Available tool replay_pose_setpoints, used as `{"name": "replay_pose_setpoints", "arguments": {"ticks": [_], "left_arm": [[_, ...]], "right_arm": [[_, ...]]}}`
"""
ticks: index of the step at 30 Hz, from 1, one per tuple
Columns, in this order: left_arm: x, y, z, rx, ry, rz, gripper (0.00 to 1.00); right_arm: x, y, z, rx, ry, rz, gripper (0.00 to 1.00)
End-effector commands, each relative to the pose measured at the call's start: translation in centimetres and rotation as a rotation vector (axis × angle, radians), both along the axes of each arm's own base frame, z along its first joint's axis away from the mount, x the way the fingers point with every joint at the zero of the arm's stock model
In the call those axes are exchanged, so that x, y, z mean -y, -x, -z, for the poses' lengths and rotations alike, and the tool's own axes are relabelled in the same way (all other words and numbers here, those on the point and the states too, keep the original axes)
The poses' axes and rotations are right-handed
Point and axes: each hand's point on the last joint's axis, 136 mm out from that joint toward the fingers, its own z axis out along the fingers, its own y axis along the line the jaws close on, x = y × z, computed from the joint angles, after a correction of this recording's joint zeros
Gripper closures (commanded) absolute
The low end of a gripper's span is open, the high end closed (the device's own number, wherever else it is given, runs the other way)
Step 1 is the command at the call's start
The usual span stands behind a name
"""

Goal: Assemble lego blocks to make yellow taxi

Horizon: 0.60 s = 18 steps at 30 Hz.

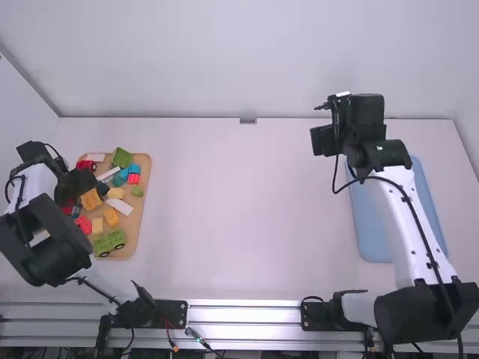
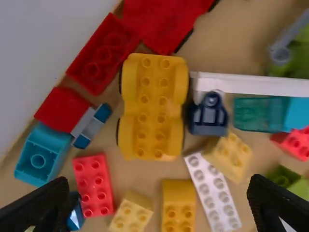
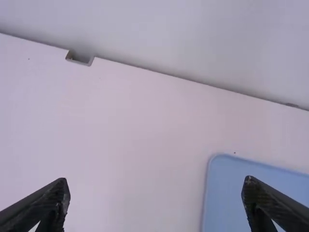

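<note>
In the high view my left gripper hangs over the wooden tray of bricks at the table's left. The left wrist view has this gripper open, a yellow wheeled base lying beyond its fingers. Nearby lie a long yellow brick, a pale yellow brick, another yellow brick, a white plate and a dark blue seat-like piece. At the right, my right gripper is above the table; in its wrist view the gripper stands open with nothing between its fingers.
Red bricks, a turquoise brick and a long white piece crowd around the base. A green wheeled piece sits at the tray's near end. The blue tray lies partly under my right arm; a wall rises behind the table.
</note>
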Motion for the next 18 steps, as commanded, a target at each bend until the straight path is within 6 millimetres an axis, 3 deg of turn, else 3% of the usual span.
{"name": "replay_pose_setpoints", "arguments": {"ticks": [1,5,8,18], "left_arm": [[-0.4,-0.3,0.6,-0.021,-0.004,0.082,0.01],[-0.4,-0.6,1.3,-0.024,-0.019,0.121,0.00],[-0.7,-0.6,1.5,-0.019,-0.030,0.129,0.09],[-0.5,-0.7,2.4,-0.034,-0.017,0.138,0.04]], "right_arm": [[-0.1,-1.0,-1.1,0.019,0.009,-0.004,0.05],[-0.3,-1.7,-0.9,0.004,0.013,-0.013,0.03],[-0.7,-2.0,-0.8,-0.003,0.016,-0.022,0.02],[-1.2,-2.2,-0.7,-0.009,0.018,-0.033,0.01]]}}
